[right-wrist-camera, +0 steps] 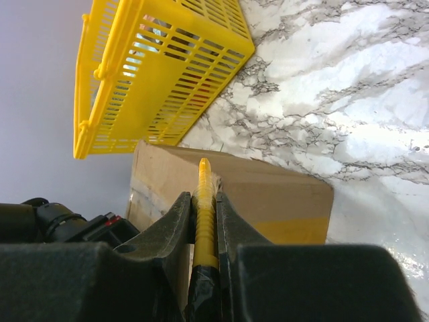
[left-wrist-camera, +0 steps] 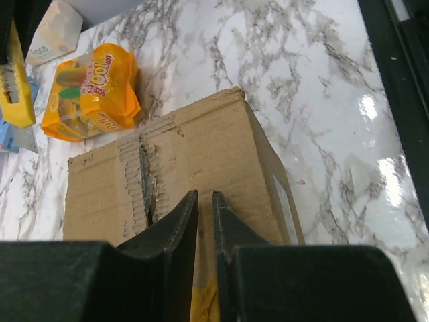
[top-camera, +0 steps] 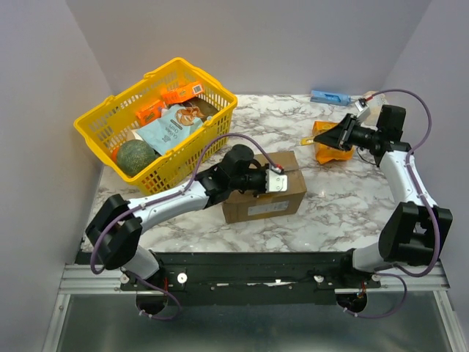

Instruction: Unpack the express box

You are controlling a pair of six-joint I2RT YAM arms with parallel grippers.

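Two grippers, one carton.

Item: express box [top-camera: 264, 192], brown cardboard, directly beneath the left gripper [left-wrist-camera: 205, 196] and ahead of the right gripper [right-wrist-camera: 205, 198]. Flaps down.

Top seam [left-wrist-camera: 144, 178]: a ragged split just left of the left fingertips, not yet pulled apart.

Step in hand, as judged: opening the slit top; contents not yet reached. The next move calls for working a fingertip into the split and lifting a flap, with the box kept from sliding.

Left gripper: jaws a narrow gap apart with nothing between them. Tips sit at or just above the box top; contact cannot be told.

Right gripper: clenched on a slim yellow tool [right-wrist-camera: 204, 176], probably a cutter. Its tip points toward the box, well apart from it.

Also noted: orange packet [left-wrist-camera: 94, 90] beyond the box from the left gripper; yellow basket [right-wrist-camera: 167, 67] beyond the box from the right gripper.
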